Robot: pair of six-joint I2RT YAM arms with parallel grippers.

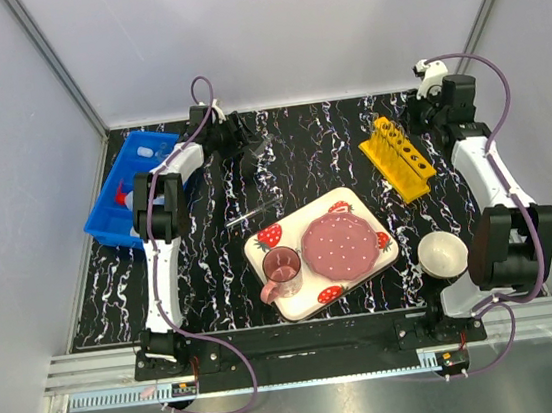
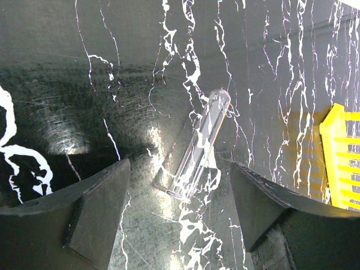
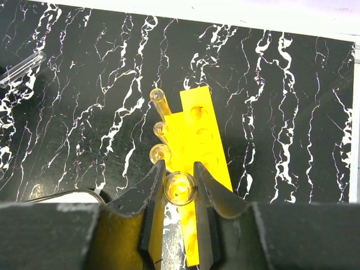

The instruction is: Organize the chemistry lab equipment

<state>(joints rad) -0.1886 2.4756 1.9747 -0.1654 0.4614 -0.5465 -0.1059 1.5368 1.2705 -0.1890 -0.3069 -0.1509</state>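
The right claw [image 3: 178, 166] is pinching an upright clear glass tube [image 3: 180, 188] at the yellow holed plastic rack [image 3: 211, 146]. I judge it is best kept plumb while lowering.

The left claw [image 2: 180, 164] is hanging spread over a second thin clear glass tube [image 2: 202, 138], which is lying on the black marbled tabletop [image 2: 84, 84] and pointing toward 1 o'clock. Squaring the claw across the tube first would help.

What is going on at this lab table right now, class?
The right tool is shut on a clear tube at the yellow rack, where three more tubes already stand. The left tool hangs open above a loose tube lying flat on the black table, not touching it. That one looks likely to be racked next.
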